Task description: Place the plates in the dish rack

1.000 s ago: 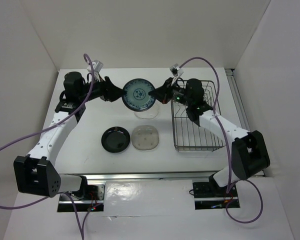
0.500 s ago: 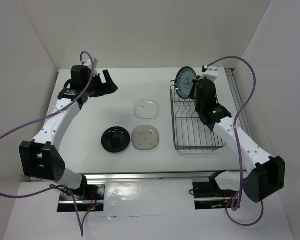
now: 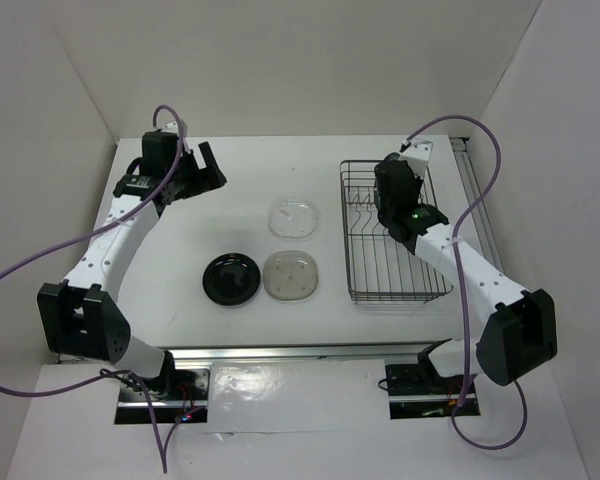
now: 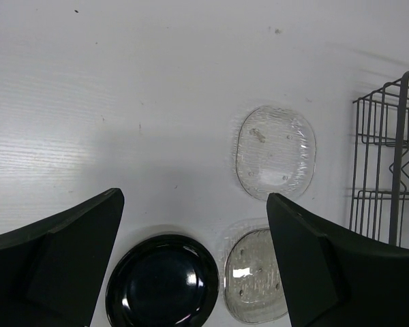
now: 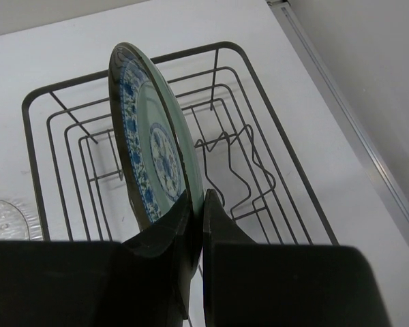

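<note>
The right claw (image 5: 198,204) is pinching the round blue-green patterned plate (image 5: 153,153) upright at the far end of the dark wire dish rack (image 3: 395,265), right edge of the desk (image 3: 240,215). The left claw (image 4: 193,197) is spread wide. The glossy black plate (image 4: 162,283), clear glass plate (image 4: 275,151) and grey-beige plate (image 4: 254,274) lie mid-desk.

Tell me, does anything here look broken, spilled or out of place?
Nothing stands out. The right hand holds the patterned plate upright on its edge over the dish rack, and the clear plate, black plate and grey-beige plate lie flat and whole on the table.
</note>
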